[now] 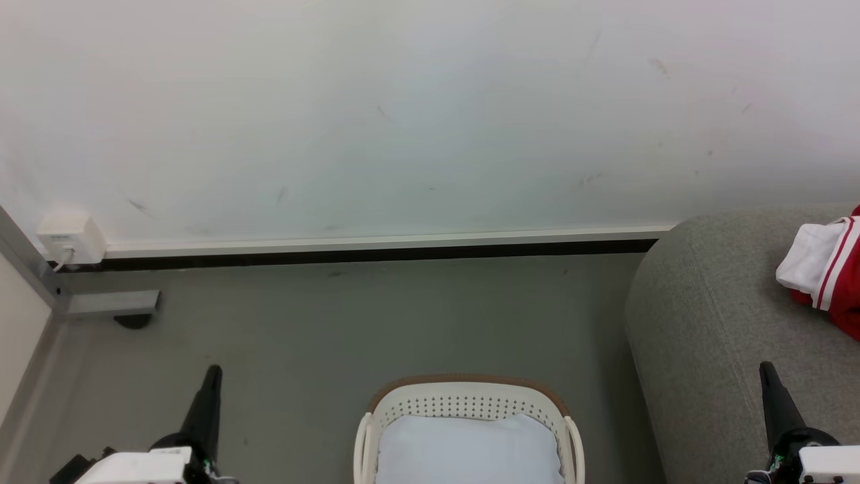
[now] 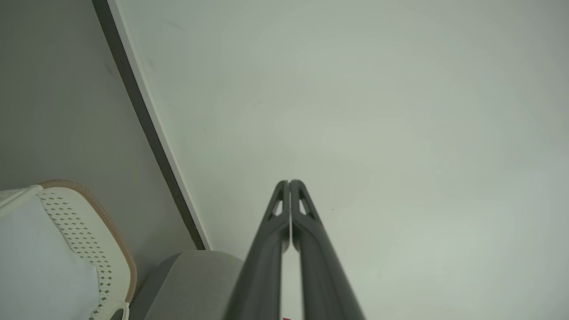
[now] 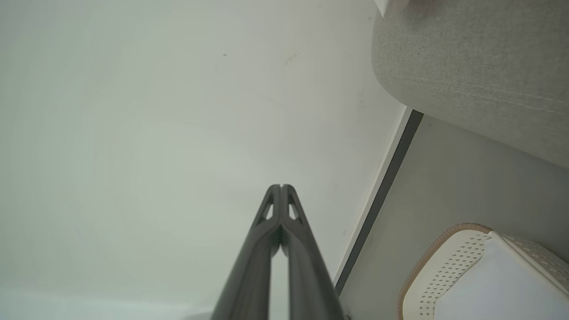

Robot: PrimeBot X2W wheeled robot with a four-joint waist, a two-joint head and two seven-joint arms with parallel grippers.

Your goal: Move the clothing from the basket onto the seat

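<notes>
The head view takes in the whole layout. The soft red and white striped-trim clothing (image 1: 823,269) lies bunched on top of the large grey woven-fabric sofa (image 1: 705,323) at the right edge. It is well apart from the small oval cream-white perforated plastic basket (image 1: 470,403) with a brown rim, which stands on the grey floor (image 1: 302,336) just beside the sofa's rounded end. That view also shows a white socket box (image 1: 70,235) low on the pale wall (image 1: 430,121).

In the head view the left gripper (image 1: 212,375) and the right gripper (image 1: 766,371) each appear as a single dark spike at a lower corner, so the gap between the fingers cannot be judged there. The wrist views settle it. The left fingers (image 2: 309,249) are pressed together tip to tip against the bare wall, pinching nothing. The right fingers (image 3: 258,249) are pressed together the same way, also holding nothing.

Each wrist view shows the basket from the side, with the sofa close by. The right wrist view brings out the sofa's stitched seam.

The visible part of the basket's inside is covered by a plain pale blue-white liner cloth (image 1: 470,450), which lies smooth and reaches up to the perforated wall.
</notes>
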